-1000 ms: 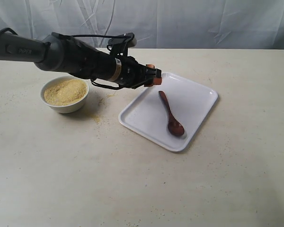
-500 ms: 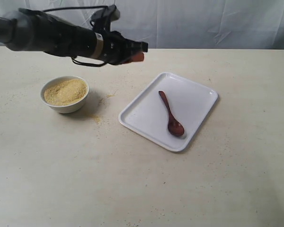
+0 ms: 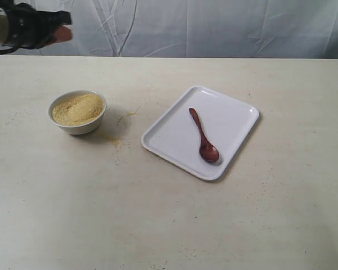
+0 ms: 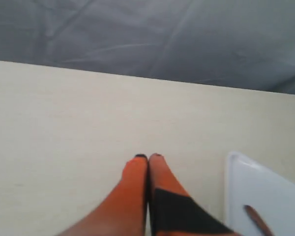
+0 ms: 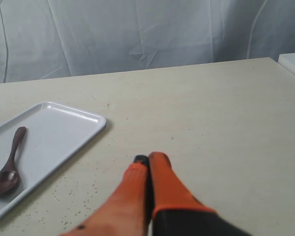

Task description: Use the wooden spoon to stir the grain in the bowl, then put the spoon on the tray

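Note:
The dark wooden spoon [image 3: 203, 136] lies flat inside the white tray [image 3: 236, 115], scoop toward the near rim; it also shows in the right wrist view as the spoon [image 5: 9, 164] on the tray [image 5: 64, 129]. The white bowl [image 3: 78, 126] holds a mound of yellow grain [image 3: 77, 108] at the left. My left gripper [image 3: 63, 32] hangs high at the far left, above and behind the bowl, shut and empty [image 4: 148, 157]. The right gripper [image 5: 149, 158] is shut with nothing in it, over bare table right of the tray; the exterior view does not show it.
Spilled grain [image 3: 119, 133] is scattered on the table between bowl and tray. A pale cloth backdrop [image 3: 214, 28] runs behind the table's far edge. A corner of the tray [image 4: 255, 187] appears in the left wrist view.
The left arm has pulled back from the tray's far corner, rising and swinging left until only its gripper shows at the top left. Spoon, tray and bowl have not moved.

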Action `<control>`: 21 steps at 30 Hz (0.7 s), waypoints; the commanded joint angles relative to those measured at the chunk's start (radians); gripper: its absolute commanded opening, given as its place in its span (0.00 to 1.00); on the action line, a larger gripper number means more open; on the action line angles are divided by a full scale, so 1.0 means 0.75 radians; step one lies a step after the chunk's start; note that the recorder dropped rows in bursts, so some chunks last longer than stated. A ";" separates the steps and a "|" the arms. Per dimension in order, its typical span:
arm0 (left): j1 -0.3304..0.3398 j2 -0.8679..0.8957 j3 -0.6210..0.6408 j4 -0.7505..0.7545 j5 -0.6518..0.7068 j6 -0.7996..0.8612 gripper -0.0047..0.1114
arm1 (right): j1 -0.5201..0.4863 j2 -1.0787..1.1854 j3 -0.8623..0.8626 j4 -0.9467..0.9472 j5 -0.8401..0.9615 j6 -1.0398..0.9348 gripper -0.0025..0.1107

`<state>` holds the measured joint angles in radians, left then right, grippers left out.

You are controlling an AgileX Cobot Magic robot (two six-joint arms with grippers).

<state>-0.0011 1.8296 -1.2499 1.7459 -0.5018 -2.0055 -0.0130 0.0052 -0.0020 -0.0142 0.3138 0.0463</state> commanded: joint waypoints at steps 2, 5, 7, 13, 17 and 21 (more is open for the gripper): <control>0.085 -0.247 0.236 -0.002 0.404 0.482 0.04 | 0.004 -0.007 0.003 0.000 -0.013 -0.002 0.02; 0.085 -0.348 0.356 -0.002 0.800 0.741 0.04 | 0.004 -0.007 0.003 0.000 -0.013 -0.002 0.02; 0.085 -0.386 0.430 -0.002 1.022 0.809 0.04 | 0.004 -0.007 0.003 0.000 -0.013 -0.002 0.02; 0.085 -0.395 0.566 -0.638 1.448 1.139 0.04 | 0.004 -0.007 0.003 0.002 -0.013 -0.002 0.02; 0.078 -0.398 0.591 -1.270 1.420 1.904 0.04 | 0.004 -0.007 0.003 0.002 -0.013 -0.002 0.02; 0.078 -0.515 0.573 -2.159 1.442 2.712 0.04 | 0.004 -0.007 0.003 0.002 -0.013 -0.002 0.02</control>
<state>0.0603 1.5073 -0.8111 0.5165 0.5628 -0.3478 -0.0130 0.0052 -0.0020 -0.0142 0.3138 0.0463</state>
